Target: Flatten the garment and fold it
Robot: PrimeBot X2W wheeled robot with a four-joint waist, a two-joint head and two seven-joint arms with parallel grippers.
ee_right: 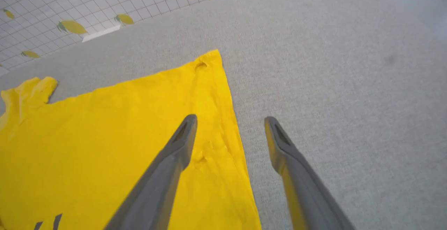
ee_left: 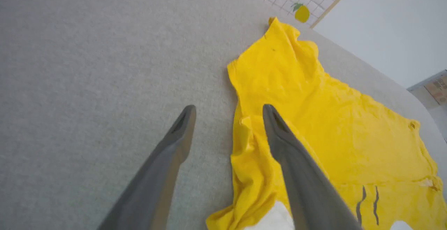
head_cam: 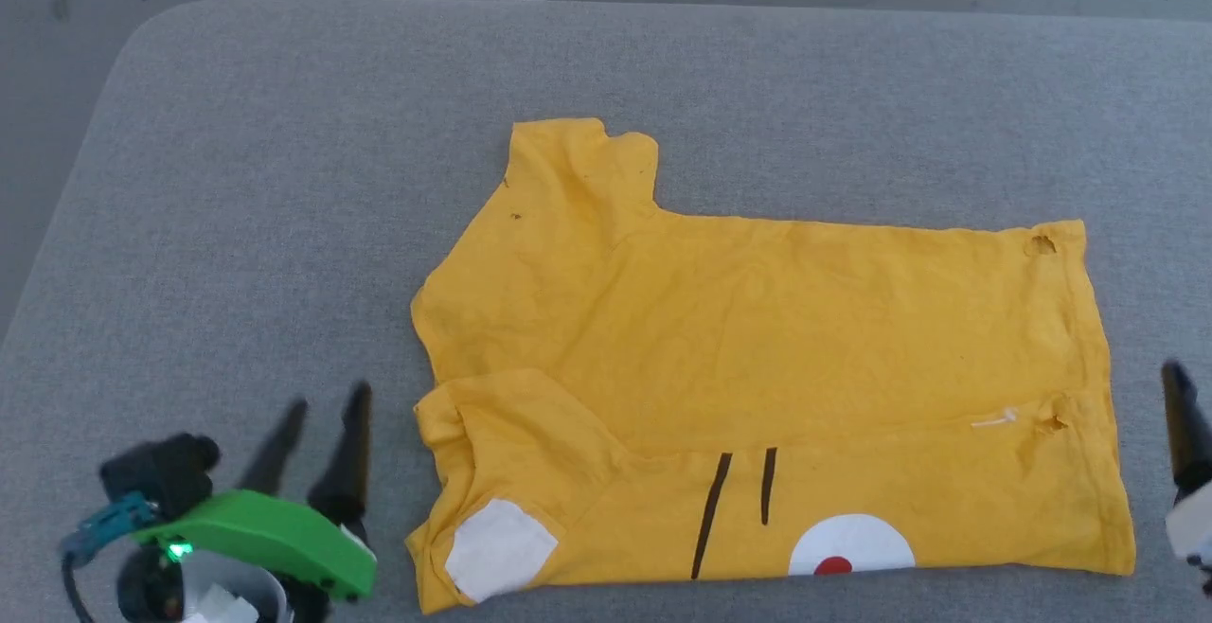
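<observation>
Garment [head_cam: 757, 339] lies flat on the grey table [head_cam: 237, 178], between the two grippers. Near long edge is folded over, print side up. Far sleeve [head_cam: 578, 169] and the further folds are judged left to do. Long axis runs gripper to gripper: collar end just beside left gripper [head_cam: 329, 398], hem beside right gripper [ee_right: 230, 119]. Both sets of jaws wide, empty.

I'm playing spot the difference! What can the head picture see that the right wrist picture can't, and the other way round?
The head view adds a white circle with a red dot, a white patch on the folded sleeve, and the left gripper above a green cover. The right wrist view adds a squared sheet printed with lemons. Both have the yellow t-shirt, its two black marks, the grey table and the right gripper.
</observation>
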